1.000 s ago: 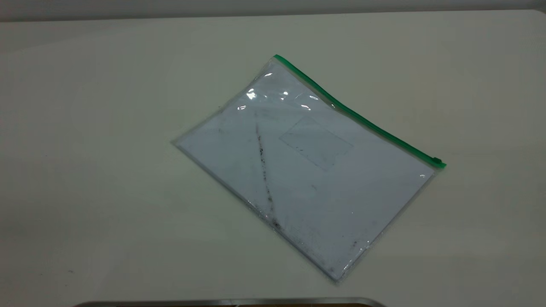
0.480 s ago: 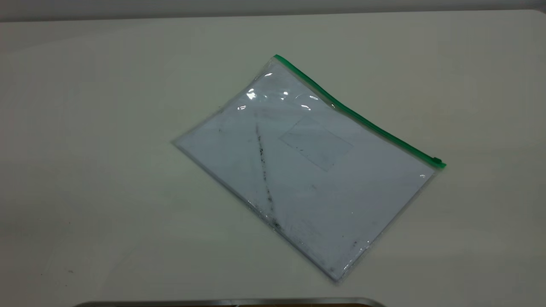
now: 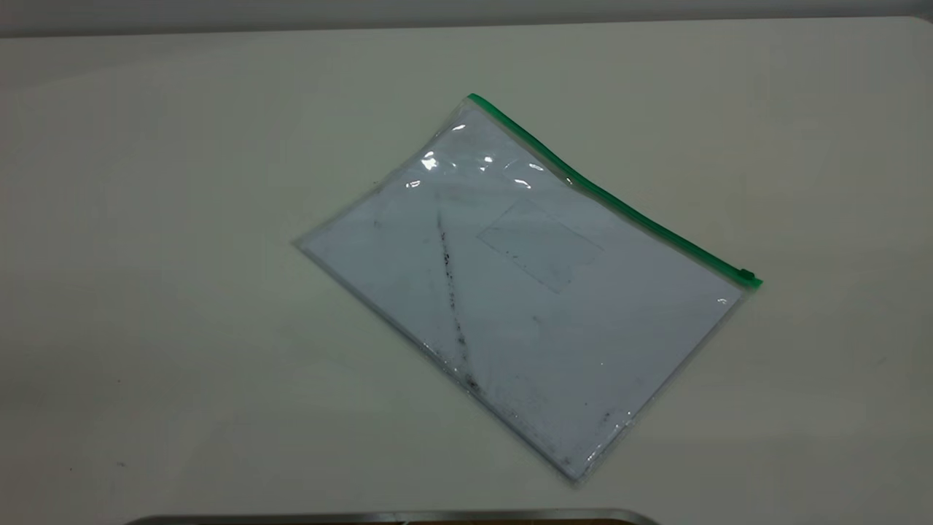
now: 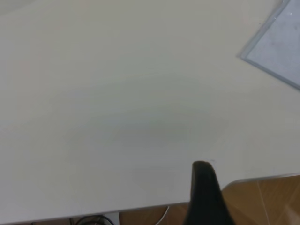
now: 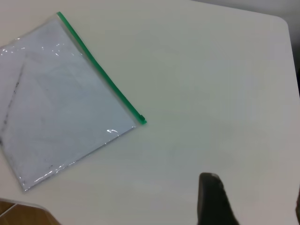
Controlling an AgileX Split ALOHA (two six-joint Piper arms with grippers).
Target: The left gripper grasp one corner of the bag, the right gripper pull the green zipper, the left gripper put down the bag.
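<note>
Bag lies flat on the table, rotated so no edge squares up with the table's edges. Green zipper runs the full length of the bag's far long edge, and the slider sits at that edge's right-hand end, flush with the bag's right corner. This fits two stages: zipper not yet pulled with the bag waiting for a corner grasp, or zipper already run to this end and the bag put back down. I can't tell from here whether the mouth is sealed or open, so I won't call which. Neither of my grippers touches the bag, and neither shows in the exterior view. Left gripper: only one dark finger shows in my left wrist view, but it's open. It's well apart from the bag, only the bag's near-left corner in sight. Right gripper: same story, one finger visible, but it's part open. It's off the slider end, slider near but apart. Key geometry: the bag's long axis runs from far-left down to near-right, putting the slider end on my right arm's side and the opposite corners on my left arm's side.
</note>
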